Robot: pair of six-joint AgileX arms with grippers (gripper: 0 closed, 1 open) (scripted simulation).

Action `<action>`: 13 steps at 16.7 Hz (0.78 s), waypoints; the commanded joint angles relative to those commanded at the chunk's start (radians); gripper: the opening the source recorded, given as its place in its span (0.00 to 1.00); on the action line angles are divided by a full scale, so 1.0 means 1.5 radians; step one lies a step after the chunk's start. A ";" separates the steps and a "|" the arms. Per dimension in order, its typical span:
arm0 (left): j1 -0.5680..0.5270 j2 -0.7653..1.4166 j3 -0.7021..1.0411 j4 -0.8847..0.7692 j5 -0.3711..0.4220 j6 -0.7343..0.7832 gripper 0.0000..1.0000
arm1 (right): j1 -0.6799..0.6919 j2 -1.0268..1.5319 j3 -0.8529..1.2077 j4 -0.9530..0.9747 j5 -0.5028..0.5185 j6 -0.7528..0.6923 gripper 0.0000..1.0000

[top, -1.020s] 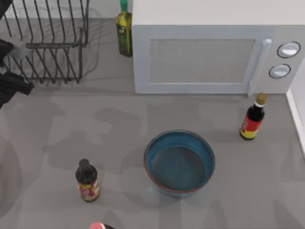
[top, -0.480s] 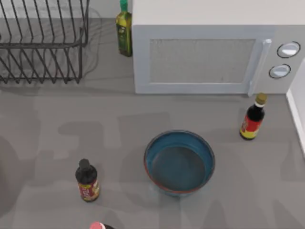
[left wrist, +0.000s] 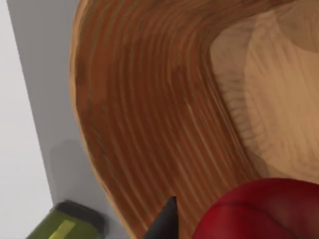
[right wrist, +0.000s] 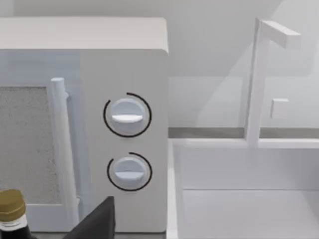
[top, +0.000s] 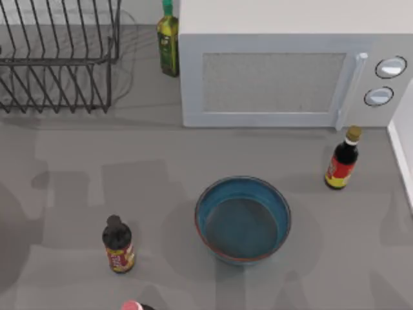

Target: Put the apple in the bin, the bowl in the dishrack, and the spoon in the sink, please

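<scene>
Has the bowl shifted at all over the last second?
No. In the top view the bowl sits at the same spot relative to the microwave and the dishrack.

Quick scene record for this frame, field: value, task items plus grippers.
apple: red, in the left wrist view, over a wooden bin; contact with bin cannot be told
left gripper: one dark fingertip beside the apple; jaws state cannot be told
bowl: upright on the counter, in front of the microwave, not yet racked
dishrack: top view's back left, nothing in it
sink: right of the microwave
right gripper: state cannot be told
</scene>
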 joint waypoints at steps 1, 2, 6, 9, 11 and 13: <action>0.004 0.000 -0.013 0.013 -0.001 0.004 0.00 | 0.000 0.000 0.000 0.000 0.000 0.000 1.00; 0.006 -0.001 -0.019 0.019 -0.001 0.006 0.00 | 0.000 0.000 0.000 0.000 0.000 0.000 1.00; 0.006 -0.001 -0.019 0.019 -0.001 0.006 0.08 | 0.000 0.000 0.000 0.000 0.000 0.000 1.00; 0.006 -0.001 -0.019 0.019 -0.001 0.006 0.30 | 0.000 0.000 0.000 0.000 0.000 0.000 1.00; 0.006 -0.001 -0.019 0.019 -0.001 0.006 0.45 | 0.000 0.000 0.000 0.000 0.000 0.000 1.00; 0.006 -0.001 -0.019 0.019 -0.001 0.006 0.60 | 0.000 0.000 0.000 0.000 0.000 0.000 1.00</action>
